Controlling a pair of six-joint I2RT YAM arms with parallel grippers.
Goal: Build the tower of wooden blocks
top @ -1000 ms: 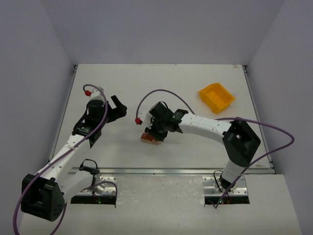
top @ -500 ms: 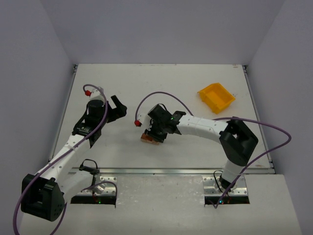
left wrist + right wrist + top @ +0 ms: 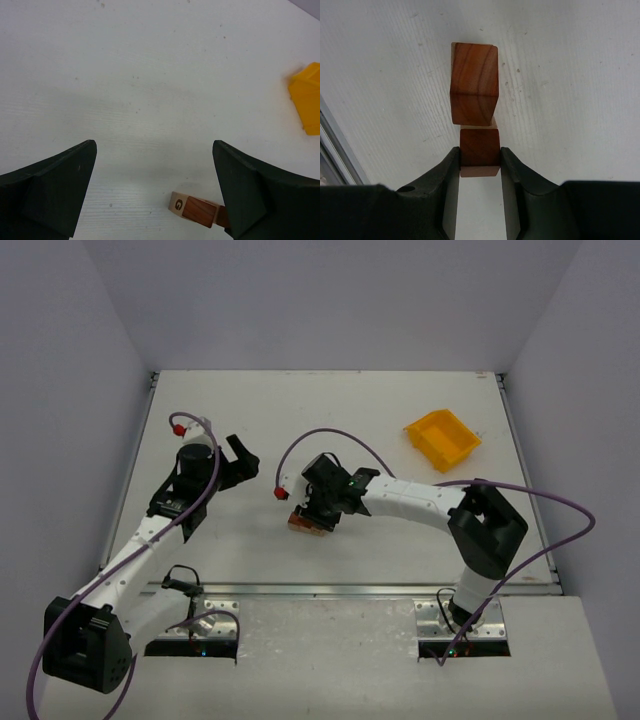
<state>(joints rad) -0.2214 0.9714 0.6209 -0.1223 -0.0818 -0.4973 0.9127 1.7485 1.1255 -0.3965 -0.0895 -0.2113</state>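
Note:
The wood block tower is a tiny cluster of blocks (image 3: 303, 523) at mid-table. In the right wrist view my right gripper (image 3: 479, 156) is shut on a reddish-brown block (image 3: 479, 150), both fingers pressed to its sides. A second reddish-brown block (image 3: 474, 82) stands just beyond it, touching or nearly so. The left wrist view shows the blocks (image 3: 192, 210) low on the table, a pale face marked G toward the camera, partly hidden behind one finger. My left gripper (image 3: 154, 147) hangs open and empty, up and left of the cluster (image 3: 243, 455).
A yellow plastic bin (image 3: 441, 439) sits at the back right, also in the left wrist view (image 3: 306, 97). A metal rail (image 3: 350, 589) runs along the table's near edge. The right arm's purple cable (image 3: 330, 432) loops above the cluster.
The right gripper, still gripping its block, has shifted slightly to the left. The left arm has not moved.

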